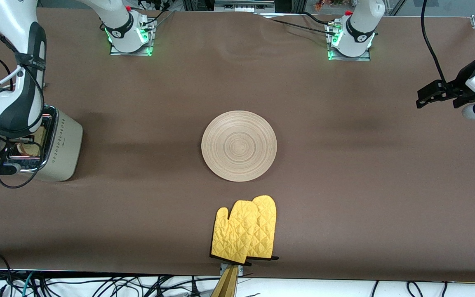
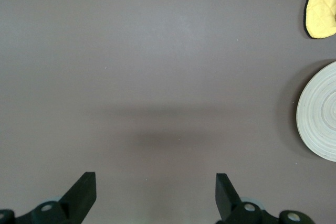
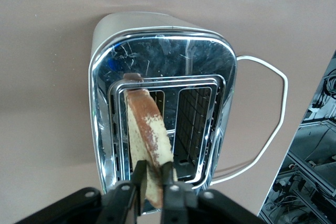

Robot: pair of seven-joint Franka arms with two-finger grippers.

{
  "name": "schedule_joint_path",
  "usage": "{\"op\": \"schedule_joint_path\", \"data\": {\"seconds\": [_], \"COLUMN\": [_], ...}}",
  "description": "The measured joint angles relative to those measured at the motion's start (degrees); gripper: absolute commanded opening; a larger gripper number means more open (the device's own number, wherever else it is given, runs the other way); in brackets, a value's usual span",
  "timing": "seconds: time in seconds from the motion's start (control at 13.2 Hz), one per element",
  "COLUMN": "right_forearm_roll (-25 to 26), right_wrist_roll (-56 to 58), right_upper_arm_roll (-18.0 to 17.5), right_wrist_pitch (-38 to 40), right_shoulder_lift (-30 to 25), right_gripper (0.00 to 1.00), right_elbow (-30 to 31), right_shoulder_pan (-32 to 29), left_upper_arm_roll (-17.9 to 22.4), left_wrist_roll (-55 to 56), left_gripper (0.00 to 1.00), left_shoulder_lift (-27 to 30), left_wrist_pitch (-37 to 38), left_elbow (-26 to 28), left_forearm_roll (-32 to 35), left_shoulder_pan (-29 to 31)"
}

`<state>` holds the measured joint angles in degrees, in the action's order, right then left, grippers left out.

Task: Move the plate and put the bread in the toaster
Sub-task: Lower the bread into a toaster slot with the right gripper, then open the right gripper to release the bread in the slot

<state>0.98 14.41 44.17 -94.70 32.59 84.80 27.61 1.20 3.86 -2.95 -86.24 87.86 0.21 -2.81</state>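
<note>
The slice of light-brown bread with darker crust (image 3: 148,145) stands on edge, its lower part already inside one slot of the cream-beige two-slot toaster with shiny chrome top (image 3: 163,66). The toaster sits near the bench edge at the right arm's end. The right gripper (image 3: 152,182) hangs directly over that slot, and its jaws sit on both faces of the bread's upper edge, clamped or just about to let go; I judge the grip is at the point of release.

The relation that matters: the bread lies straight below the jaws, its long axis runs along the slot's length, and the slice leans a bit toward one slot wall. So I think the next move needs only to open and lift straight up, w/o dragging the slice sideways. The risk is that the crust catches on the slot's wire guide.

The large round pale light-wood plate with ring grooves (image 1: 239,145) lies flat about the middle of the bench, well apart from the toaster. Two overlapping yellow quilted oven mitts lie nearer the front bench edge, just beside the plate but not touching.

The left gripper (image 2: 156,195) waits over bare bench (image 1: 344,185) at the left arm's end, jaws wide apart, holding nothing. The right arm is by far nearer to the bread.
</note>
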Motion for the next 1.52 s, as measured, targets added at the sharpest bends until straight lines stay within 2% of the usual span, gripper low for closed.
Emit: {"op": "schedule_joint_path", "data": {"seconds": [0.84,1.06,1.29,1.52], "right_forearm_roll": [-1.1,-5.4,-8.6,-11.3], "right_wrist_roll": [0.1,0.1,0.3,0.5], "right_upper_arm_roll": [0.0,0.2,0.2,-1.9], "right_wrist_pitch": [-0.7,-0.6,0.0,1.7], "right_shoulder_lift": [0.0,-1.1,-4.7,-8.5], "right_gripper": [1.00,1.00,1.00,1.00], "right_elbow": [-3.3,-3.9,-4.5,-4.6], "right_shoulder_pan": [0.3,0.2,0.3,2.1], "left_upper_arm_roll": [0.0,0.0,0.0,0.0], "left_wrist_roll": [0.0,0.0,0.0,0.0], "left_gripper": [1.00,1.00,1.00,1.00], "left_shoulder_lift": [0.0,0.0,0.0,0.0], "left_wrist_pitch": [0.0,0.0,0.0,0.0], "left_elbow": [0.0,0.0,0.0,0.0], "left_forearm_roll": [0.0,0.0,0.0,0.0], "left_shoulder_pan": [0.0,0.0,0.0,0.0]}}
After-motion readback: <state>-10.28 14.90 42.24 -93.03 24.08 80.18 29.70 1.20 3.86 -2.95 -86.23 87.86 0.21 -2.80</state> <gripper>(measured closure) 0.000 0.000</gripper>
